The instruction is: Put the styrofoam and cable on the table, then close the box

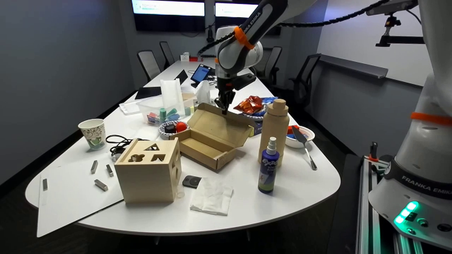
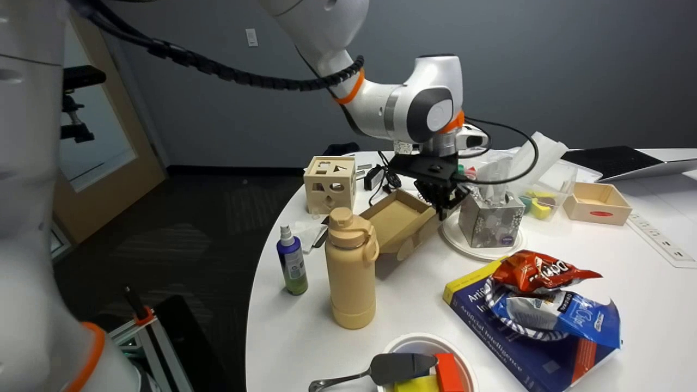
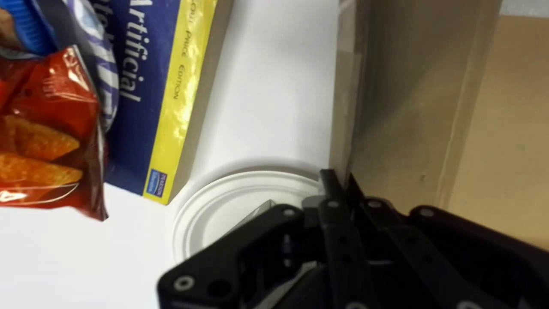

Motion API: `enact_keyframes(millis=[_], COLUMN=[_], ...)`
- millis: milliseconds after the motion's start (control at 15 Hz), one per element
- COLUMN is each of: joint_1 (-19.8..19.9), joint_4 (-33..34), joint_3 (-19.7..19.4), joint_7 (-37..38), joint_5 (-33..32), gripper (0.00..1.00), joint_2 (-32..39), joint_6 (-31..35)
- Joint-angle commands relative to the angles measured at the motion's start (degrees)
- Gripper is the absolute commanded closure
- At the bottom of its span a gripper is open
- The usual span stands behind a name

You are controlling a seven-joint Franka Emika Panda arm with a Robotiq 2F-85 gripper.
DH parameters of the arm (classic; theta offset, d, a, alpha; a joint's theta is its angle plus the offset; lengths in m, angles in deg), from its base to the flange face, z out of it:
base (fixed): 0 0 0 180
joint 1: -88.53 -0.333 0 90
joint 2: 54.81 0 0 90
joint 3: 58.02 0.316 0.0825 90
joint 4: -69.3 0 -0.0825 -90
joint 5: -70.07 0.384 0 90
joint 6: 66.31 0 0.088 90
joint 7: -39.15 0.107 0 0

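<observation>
The tan cardboard box (image 1: pixel 199 157) stands open on the white table (image 1: pixel 300 187), its lid (image 1: pixel 220 125) raised and tilted back. My gripper (image 1: pixel 225 111) points down at the lid's far edge. In the wrist view, the gripper (image 3: pixel 339 174) has its fingers close together on either side of the lid's edge (image 3: pixel 343 116). The black cable (image 1: pixel 120 143) lies loosely coiled on the table behind the wooden cube, and shows in both exterior views (image 2: pixel 387 177). A pale flat piece (image 1: pixel 148 132) near it may be the styrofoam; I cannot tell. A pale speckled strip (image 3: pixel 525 7) shows in the wrist view.
The wooden cube (image 1: pixel 148 180) is beside the box. A tall tan bottle (image 2: pixel 351 272) and spray bottle (image 2: pixel 292 261) stand nearby. A tissue box (image 2: pixel 490 223) on a white plate (image 3: pixel 201 201) and a book (image 3: pixel 137 128) with snack bags are on the lid's side.
</observation>
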Motion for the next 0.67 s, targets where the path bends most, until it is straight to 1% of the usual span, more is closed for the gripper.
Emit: enact_keyframes(millis=[0, 133, 200, 267, 400, 600], joint_1=[-11.6, -16.4, -16.3, -17.3, -17.9, -18.0], joint_4=[-1.1, -0.1, 0.7, 1.2, 2.4, 4.7], joint_3=[-8.6, -10.5, -8.7, -7.8, -4.7, -0.3], joint_7=[15.5, 23.8, 28.0, 30.1, 32.3, 34.1], joint_5=[-12.9, -20.8, -25.3, -27.4, -29.7, -31.1], gripper=[0.99, 0.99, 0.99, 0.99, 0.99, 0.99], joint_2=[-2.9, -2.7, -2.7, -2.5, -1.6, -0.2], joint_6=[-3.4, -7.9, -11.1, -14.2, -19.3, -24.8])
